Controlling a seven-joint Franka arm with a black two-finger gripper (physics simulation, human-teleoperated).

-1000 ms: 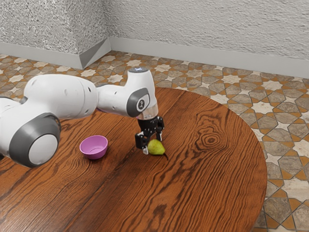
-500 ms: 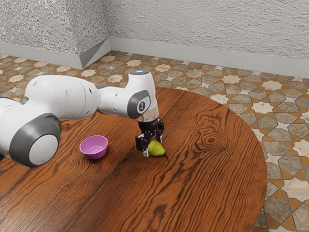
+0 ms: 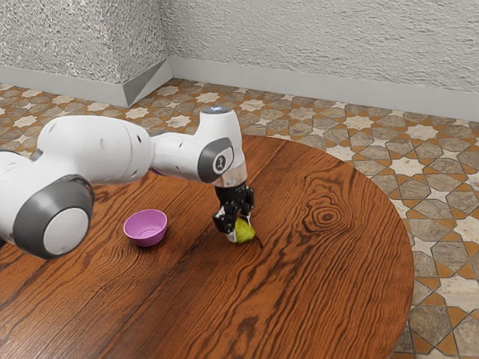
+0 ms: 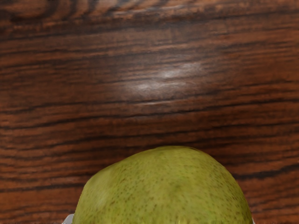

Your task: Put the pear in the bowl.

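The tool (image 3: 240, 230) is clamping the pear (image 3: 245, 233) from both sides, right down at the surface (image 3: 314, 288)! The pink bowl (image 3: 146, 240) is sitting well apart, toward the exterior view's left, so the carry is probably needing a lift, then that way across.

A rough, pale grey wall (image 3: 322, 37) is running across the back, and a coarser section (image 3: 63, 37) is jutting forward at the exterior view's left. A smooth baseboard (image 3: 322, 87) is skirting both. Brown, orange and cream tiles are forming stars over the floor (image 3: 438, 295). A round, dark-grained wooden bench (image 3: 322, 284) is catching a soft white sheen (image 4: 168, 79).
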